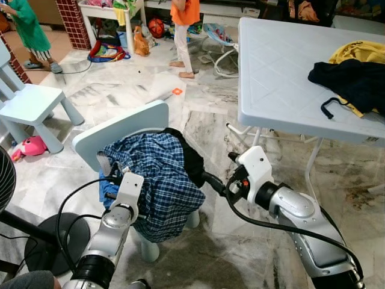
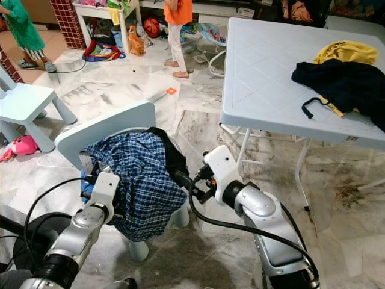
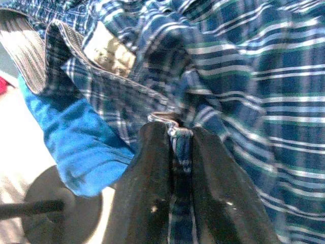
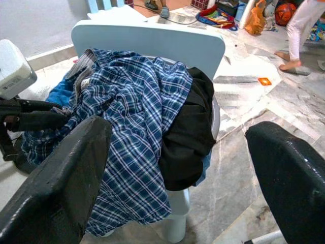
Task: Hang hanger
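Hanger (image 1: 328, 107) shows as a thin black hook curling out from under the dark garment (image 1: 355, 81) on the white desk (image 1: 283, 72), at the desk's near edge, well apart from both of my arms. Little more than that hook can be made out; the rest is hidden under the cloth, and a yellow garment (image 1: 361, 51) lies bunched behind the dark one.

My left end effector (image 3: 175, 152) is closed on a fold of the blue plaid shirt (image 1: 162, 180), the cloth pinched tight between the two black fingers (image 3: 152, 178) at the shirt's left side. The shirt is draped over the seat of a small pale-blue chair (image 1: 120, 129), with a black garment (image 4: 190, 137) beside it on the chair's right and a plain blue cloth (image 3: 81, 137) just under the plaid.

My right end effector (image 1: 216, 183) is spread wide open, holding nothing, its fingers (image 4: 61, 173) pointing at the chair from the right, close to the black garment; whether they touch it I cannot tell.

Beyond the chair, on the marble floor (image 1: 240, 247), a person (image 1: 183, 30) stands barefoot.
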